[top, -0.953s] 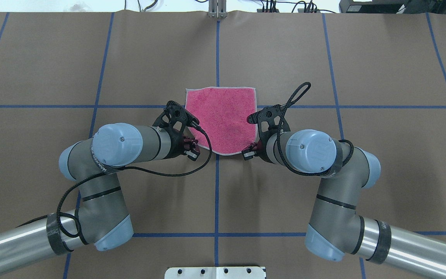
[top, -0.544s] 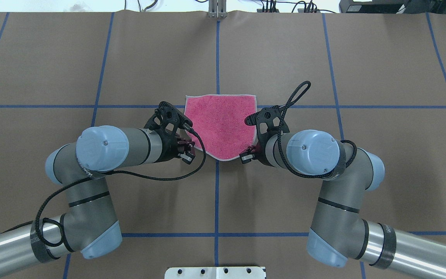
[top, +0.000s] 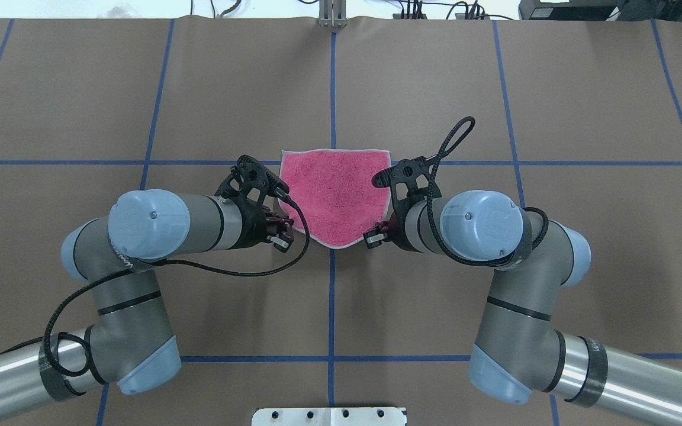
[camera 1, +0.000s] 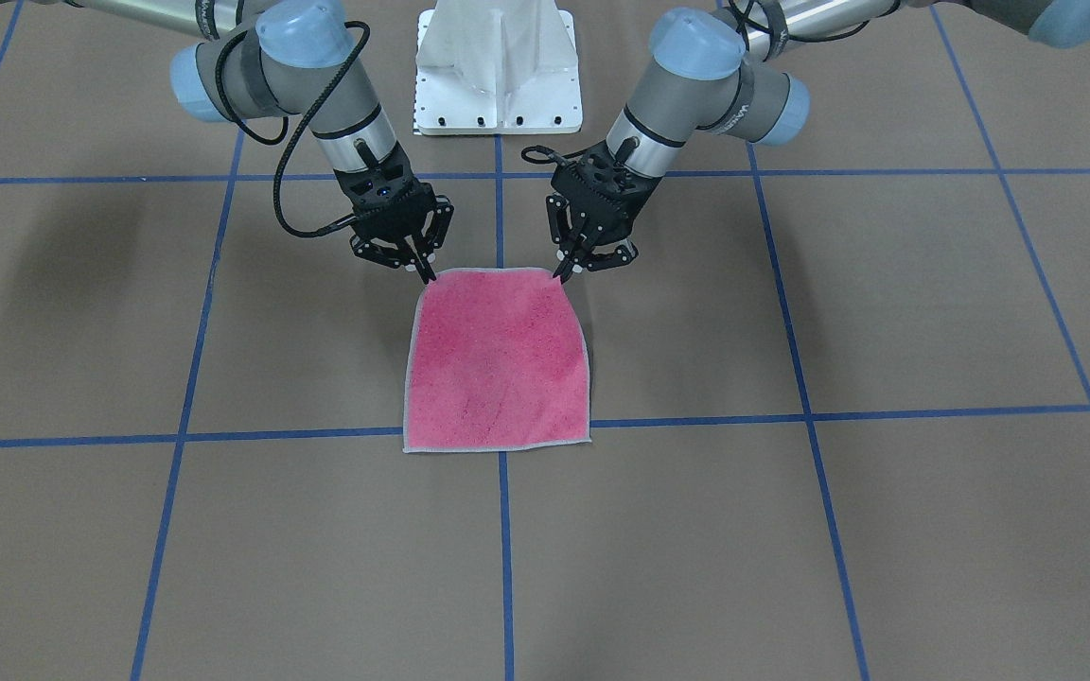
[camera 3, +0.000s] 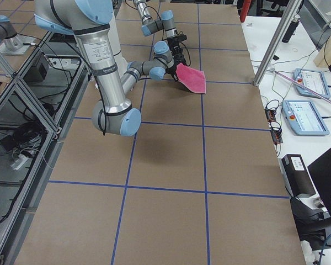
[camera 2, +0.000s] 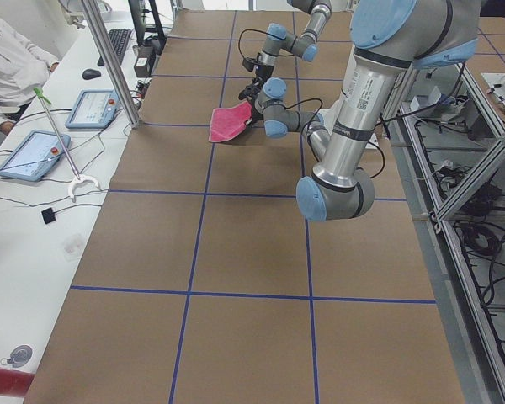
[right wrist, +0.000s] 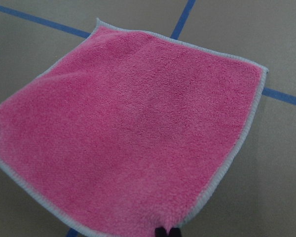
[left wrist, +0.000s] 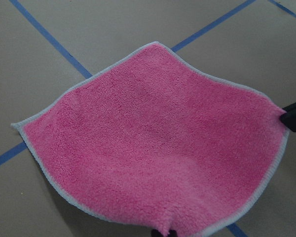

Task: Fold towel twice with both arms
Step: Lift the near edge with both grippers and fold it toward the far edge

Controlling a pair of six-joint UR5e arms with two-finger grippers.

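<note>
Risk: towel corners slip, as left hand & right hand pinch only the border; far edge poss. drags on surface.

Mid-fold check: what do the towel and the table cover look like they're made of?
Towel: soft terry or microfibre cloth, matte pink, judging by its fuzzy pile and the limp way it drapes from its lifted corners. Its light grey border looks stitched. Table cover: probably brown kraft paper, matte and flat. Its blue lines look like tape.
</note>
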